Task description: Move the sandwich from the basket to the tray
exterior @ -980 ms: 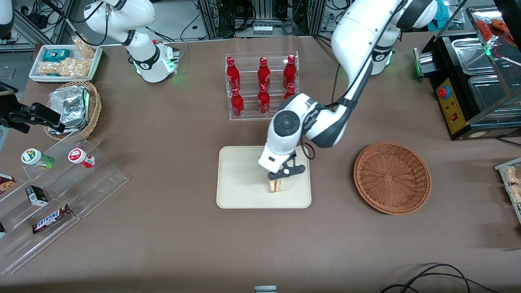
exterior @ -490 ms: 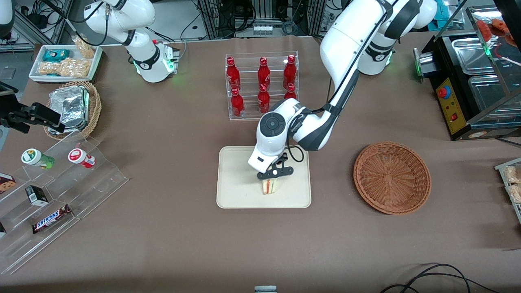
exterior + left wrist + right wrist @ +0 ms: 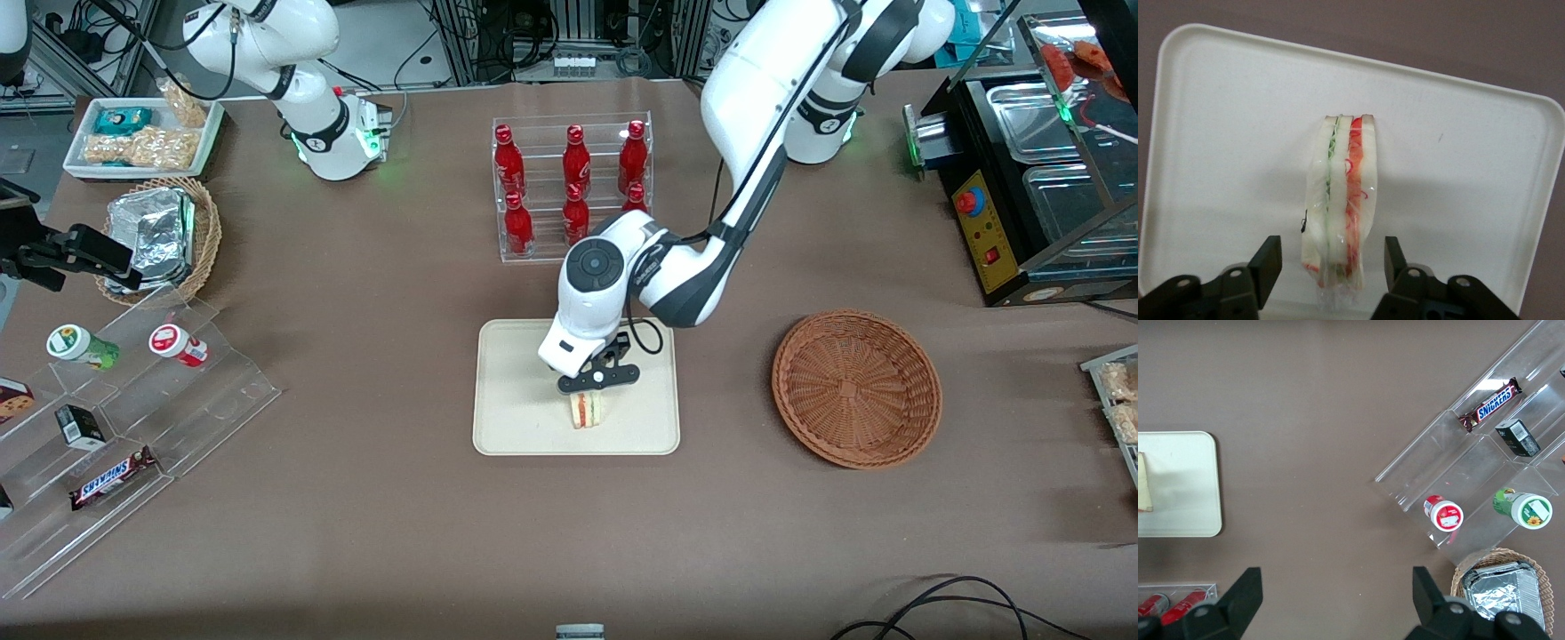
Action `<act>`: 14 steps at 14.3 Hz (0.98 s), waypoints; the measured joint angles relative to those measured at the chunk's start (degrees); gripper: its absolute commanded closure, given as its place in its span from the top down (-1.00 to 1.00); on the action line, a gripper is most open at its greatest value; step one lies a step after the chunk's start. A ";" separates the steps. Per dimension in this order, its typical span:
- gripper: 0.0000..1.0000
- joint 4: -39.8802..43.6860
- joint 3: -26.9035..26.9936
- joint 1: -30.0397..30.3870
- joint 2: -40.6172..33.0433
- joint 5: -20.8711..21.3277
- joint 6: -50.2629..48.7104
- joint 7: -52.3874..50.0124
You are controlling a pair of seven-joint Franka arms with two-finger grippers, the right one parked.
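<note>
gripper (image 3: 1331, 263): released, fingers (image 3: 1269, 261) spread either side of sandwich, not touching, just above it over tray
sandwich (image 3: 586, 410): on tray, standing on edge, nearer front camera than gripper
tray (image 3: 516, 427): table centre
basket (image 3: 856, 388): toward working arm's end, holds nothing

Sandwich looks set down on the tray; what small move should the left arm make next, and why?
Probably lift straight up. The sandwich stands on the tray, and the gripper is open, fingers apart from the wrap on both sides. The basket is empty, so retreating looks right.
</note>
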 measured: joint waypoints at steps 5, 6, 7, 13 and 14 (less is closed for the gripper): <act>1.00 0.55 3.26 0.05 -12.97 1.44 -17.48 -0.09; 1.00 0.35 4.65 0.04 -15.12 1.44 -20.94 -0.14; 1.00 -0.33 6.20 0.12 -16.67 1.44 -23.09 -0.11; 1.00 -11.30 16.58 0.40 -20.99 1.26 -23.28 7.78; 1.00 -12.81 18.39 0.47 -22.22 1.13 -23.29 10.39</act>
